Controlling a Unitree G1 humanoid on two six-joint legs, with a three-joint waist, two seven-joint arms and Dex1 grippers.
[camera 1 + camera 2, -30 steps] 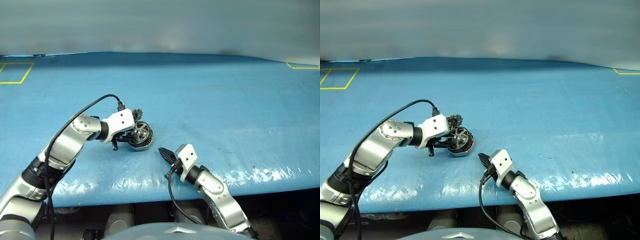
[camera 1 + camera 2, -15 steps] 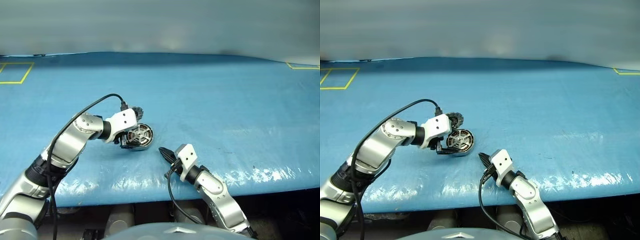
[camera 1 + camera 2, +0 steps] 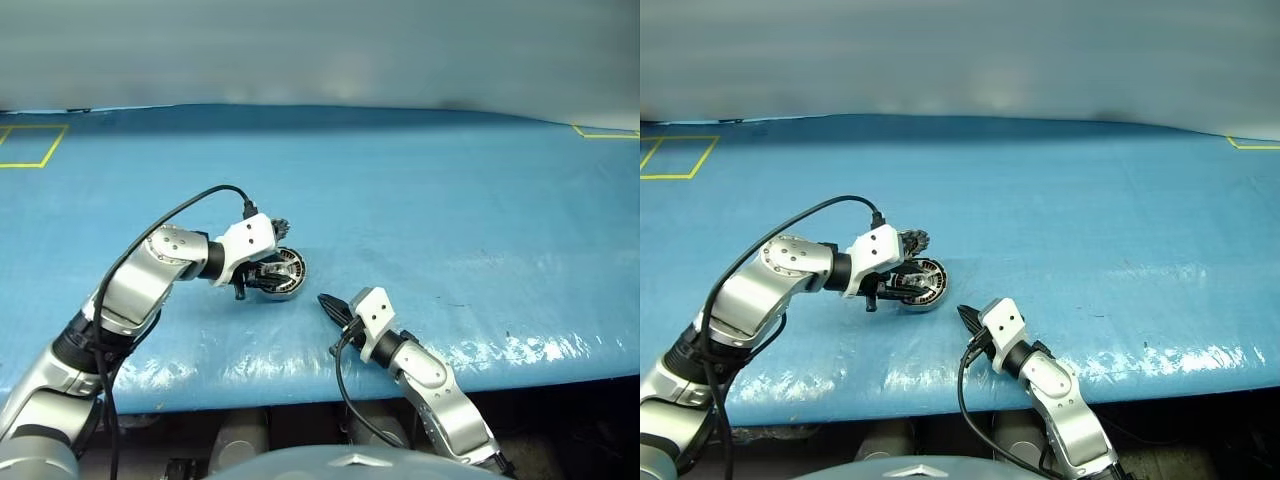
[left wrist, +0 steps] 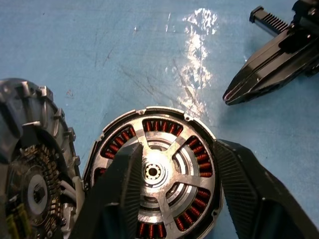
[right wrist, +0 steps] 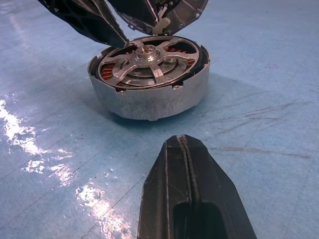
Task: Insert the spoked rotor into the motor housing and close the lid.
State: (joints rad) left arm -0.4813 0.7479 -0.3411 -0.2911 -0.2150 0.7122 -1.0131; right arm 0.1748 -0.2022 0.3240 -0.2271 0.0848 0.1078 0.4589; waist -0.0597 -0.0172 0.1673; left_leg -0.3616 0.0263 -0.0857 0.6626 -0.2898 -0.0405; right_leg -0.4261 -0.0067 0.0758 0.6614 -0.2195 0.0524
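Motor housing (image 4: 154, 174), spoked rotor (image 5: 149, 57) seated inside, on blue table (image 3: 450, 200); left gripper (image 4: 174, 199) part-open, astride housing, nearer; hinged lid (image 4: 30, 164) upright just beside; right gripper (image 5: 185, 164) shut, empty, apart.

Place: a robotics lab or test bench.
Work surface: a wide table (image 3: 420, 190) under a glossy, scuffed blue cover.
Markings: yellow tape outlines (image 3: 28, 146) at its far corners.
Backdrop: a plain grey wall (image 3: 320, 50).
Workpiece: an opened motor housing (image 5: 149, 79), copper windings showing.
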